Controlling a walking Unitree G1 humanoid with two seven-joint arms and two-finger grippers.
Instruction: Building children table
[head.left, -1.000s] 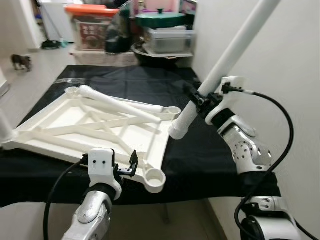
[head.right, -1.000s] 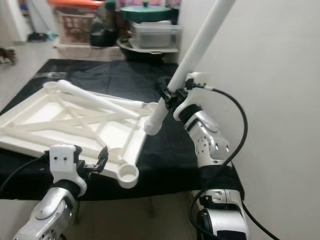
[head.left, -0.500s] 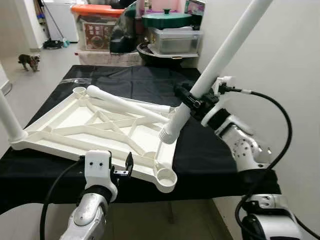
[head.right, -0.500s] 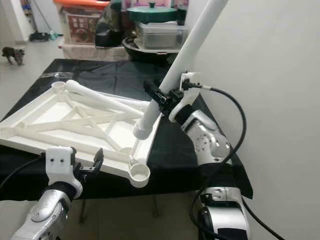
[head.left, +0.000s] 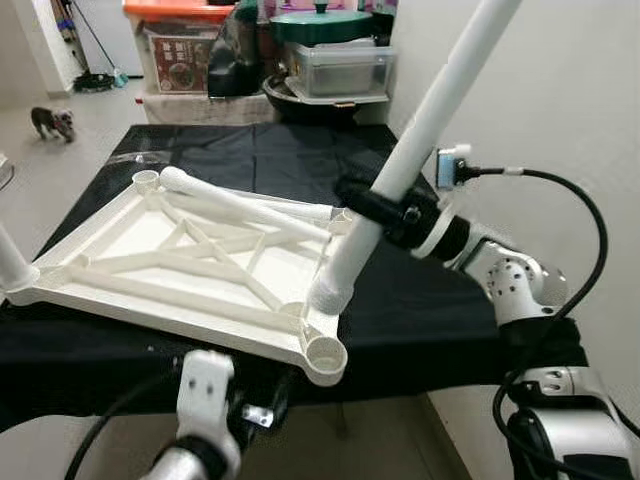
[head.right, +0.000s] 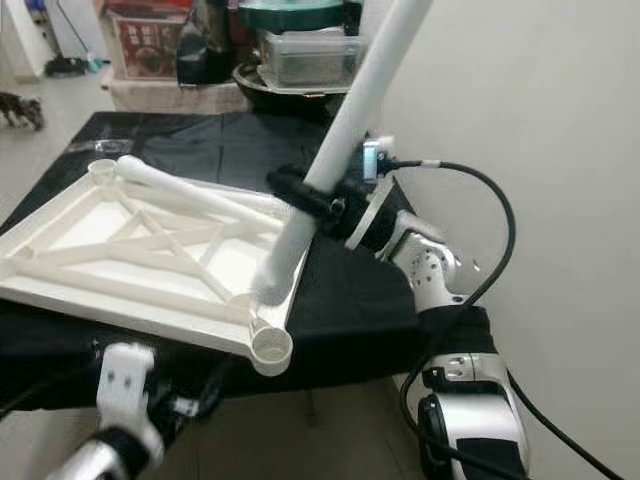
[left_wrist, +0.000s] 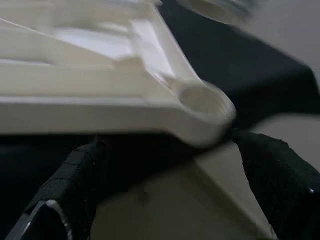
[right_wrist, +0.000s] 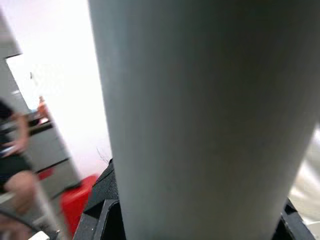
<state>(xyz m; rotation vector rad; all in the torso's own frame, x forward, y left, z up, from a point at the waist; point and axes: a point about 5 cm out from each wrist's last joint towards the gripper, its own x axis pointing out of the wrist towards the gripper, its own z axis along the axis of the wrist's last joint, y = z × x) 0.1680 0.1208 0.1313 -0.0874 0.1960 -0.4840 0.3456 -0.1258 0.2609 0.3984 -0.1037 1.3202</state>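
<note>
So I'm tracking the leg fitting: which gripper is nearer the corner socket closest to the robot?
Left. The left gripper sits just below the corner socket, jaws open. The right gripper is higher, clamping the white leg.

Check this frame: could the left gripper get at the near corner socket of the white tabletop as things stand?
Probably yes. The left gripper sits low at the table edge, fingers open, just below and in front of the corner socket, with nothing between them. The table leg in the right gripper hangs above that same socket.
</note>
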